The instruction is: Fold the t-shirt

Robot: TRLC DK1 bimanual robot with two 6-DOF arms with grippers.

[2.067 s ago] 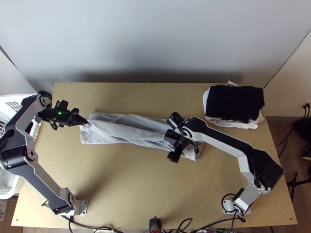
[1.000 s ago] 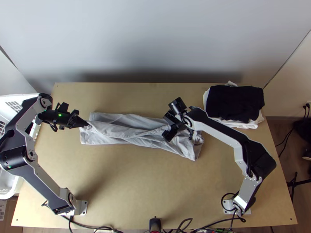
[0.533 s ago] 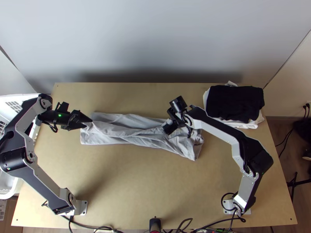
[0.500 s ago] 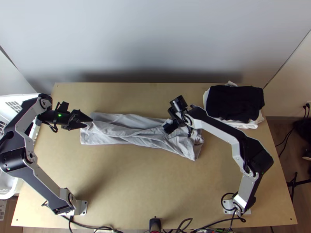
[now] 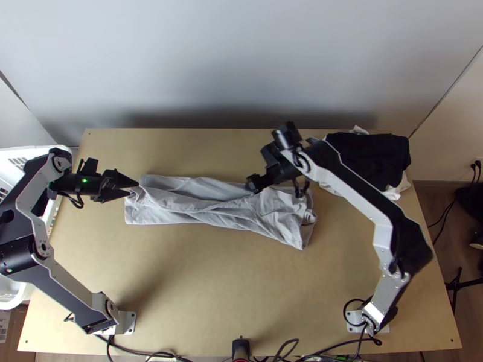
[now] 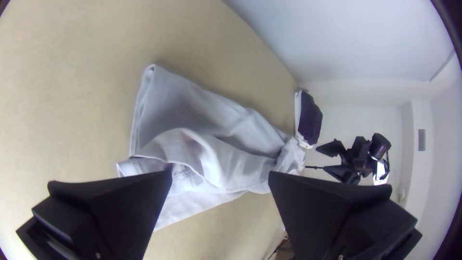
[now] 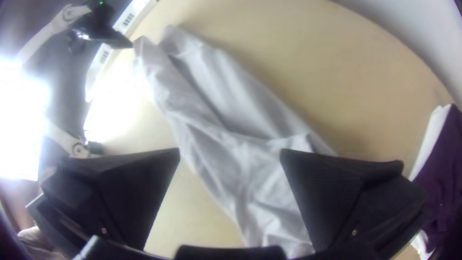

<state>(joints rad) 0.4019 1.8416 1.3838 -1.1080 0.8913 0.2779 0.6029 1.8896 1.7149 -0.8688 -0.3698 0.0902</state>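
The table is of light wood, flat, with a fine, even grain and straight edges. Behind it rises a smooth pale grey wall. Two jointed arms stand at the near corners: the left arm and the right arm, each built of flat silver-grey links with rounded black joints.

At the left side is a white plastic basket, its side pierced by a grid of slots. The t-shirt, a thin, soft, light grey cloth, lies across the middle of the table in a long narrow strip. It is folded over itself, with a loose crosswise drape along its length, a squarer end to the left and a bunched, heavily creased end to the right. A stitched edge shows in the left wrist view, near a rounded fold of stacked layers.

At the far right of the table is a pile of folded cloth: a matt black piece over crumpled white cloth.

The left tool is open, its two wide black wedge-shaped fingers apart at the shirt's left end; contact cannot be confirmed. The right tool is likewise open, near the shirt's far long edge toward the bunched end, and grips nothing. Thin, rounded black cables curve along the near edge. A small green light glows behind the left tool.
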